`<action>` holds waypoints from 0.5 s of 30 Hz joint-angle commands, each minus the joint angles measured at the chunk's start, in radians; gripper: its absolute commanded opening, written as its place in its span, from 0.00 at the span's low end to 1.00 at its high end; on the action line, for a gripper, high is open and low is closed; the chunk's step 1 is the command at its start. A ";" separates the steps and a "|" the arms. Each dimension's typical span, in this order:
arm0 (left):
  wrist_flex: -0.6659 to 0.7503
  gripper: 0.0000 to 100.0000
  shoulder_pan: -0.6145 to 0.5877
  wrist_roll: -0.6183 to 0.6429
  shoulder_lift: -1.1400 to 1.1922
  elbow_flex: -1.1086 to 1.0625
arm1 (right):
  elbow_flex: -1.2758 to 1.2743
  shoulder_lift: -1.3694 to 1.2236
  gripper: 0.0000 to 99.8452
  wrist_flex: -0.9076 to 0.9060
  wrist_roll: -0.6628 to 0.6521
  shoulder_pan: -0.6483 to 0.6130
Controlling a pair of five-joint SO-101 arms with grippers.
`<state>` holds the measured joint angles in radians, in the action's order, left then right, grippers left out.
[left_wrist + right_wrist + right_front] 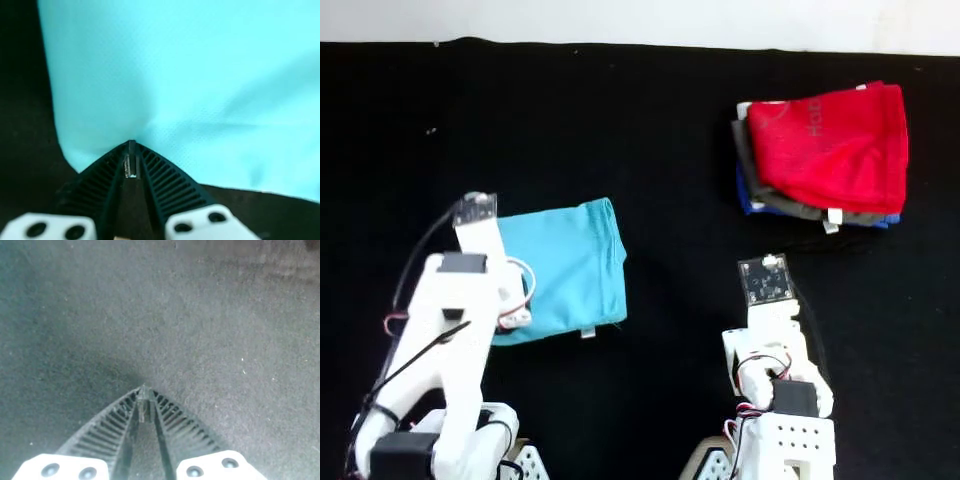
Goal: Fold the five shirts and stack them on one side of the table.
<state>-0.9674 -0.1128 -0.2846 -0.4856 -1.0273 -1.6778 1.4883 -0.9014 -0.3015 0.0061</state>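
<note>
- Nearest the high camera I have the two arm bases at the near edge of the tabletop (660, 120): the left arm (445, 340) towards the near left corner, the right arm (775, 390) right of the middle.
- My left claw (131, 152) is closed, with its tips together right at one edge of the teal shirt (570, 270). I cannot tell whether any cloth is caught between them.
- My right claw (144, 400) is closed as well and holds nothing. It sits over bare black tabletop, well apart from any cloth.
- From above, the left arm's wrist covers the left side of the teal shirt. The right arm stands between that shirt and the stack, touching neither.
- The teal shirt lies flat and folded, left of the tabletop's middle. It is close to square, so I can't pick out a clear long axis, and its edges sit slightly skewed to the tabletop's edges.
- A stack of folded shirts rests near the far right corner. The red shirt (840, 140) is on top, a grey shirt (748, 160) shows under it, and a blue shirt (748, 203) peeks out at the bottom.
- The red shirt's long axis runs roughly along the far edge. I can't count further layers in the stack.
</note>
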 commanded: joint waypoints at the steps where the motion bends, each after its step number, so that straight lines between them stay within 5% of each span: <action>1: 0.025 0.01 -0.008 -0.003 -0.062 -0.005 | 0.127 0.007 0.01 -0.130 -0.054 0.022; 9: -0.285 0.01 -0.018 -0.005 -0.369 0.163 | 0.713 -0.298 0.01 -0.328 -0.101 0.016; 15: -0.141 0.01 -0.137 -0.097 -0.432 0.005 | 1.119 -0.799 0.07 -0.487 -0.006 -0.183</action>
<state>-1.1868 -0.2033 -0.3307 -0.9014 -0.9613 -0.7818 0.9160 -1.3188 -0.3598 -0.0644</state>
